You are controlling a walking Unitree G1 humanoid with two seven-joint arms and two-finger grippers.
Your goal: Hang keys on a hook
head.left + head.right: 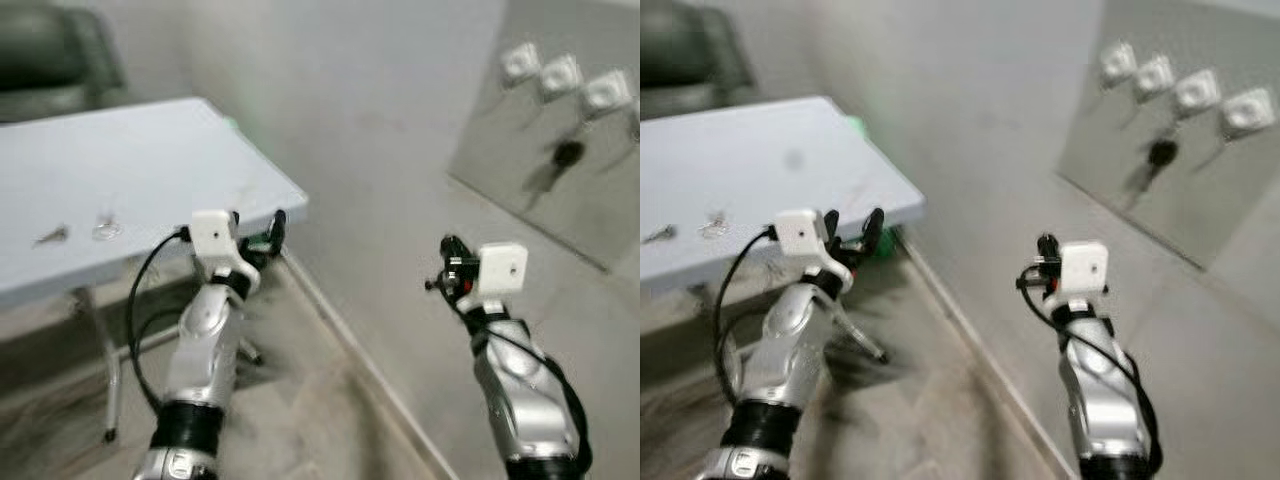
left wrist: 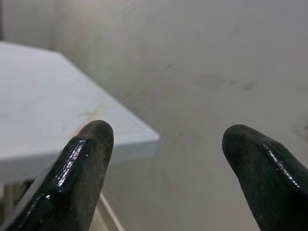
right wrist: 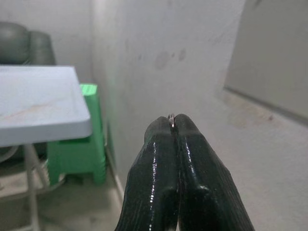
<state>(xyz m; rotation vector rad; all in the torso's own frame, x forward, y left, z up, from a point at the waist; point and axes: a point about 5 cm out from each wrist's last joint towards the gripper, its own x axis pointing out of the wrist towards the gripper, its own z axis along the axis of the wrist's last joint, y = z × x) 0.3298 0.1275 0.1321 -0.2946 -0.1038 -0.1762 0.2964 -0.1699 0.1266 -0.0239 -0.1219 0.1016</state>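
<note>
Right wrist view: right gripper pinched fully closed, a thin metal key ring just poking out between the fingertips; rest of the keys hidden. In the head views the right gripper is held up toward the wall, below and short of the grey panel carrying a row of white hooks. One hook already has a dark item hanging from it. Left gripper wide open, holding nothing, hovering just off the corner of the white tabletop. Small keys and a ring lie on the tabletop, well away from the panel. Green stool under the tabletop edge.

Risks, judged: only a sliver of ring is exposed, so it may miss the hook or slip from the pinch. Head views are blurred, so aim at the panel could be off. Releasing before the ring seats drops the keys to the floor.
</note>
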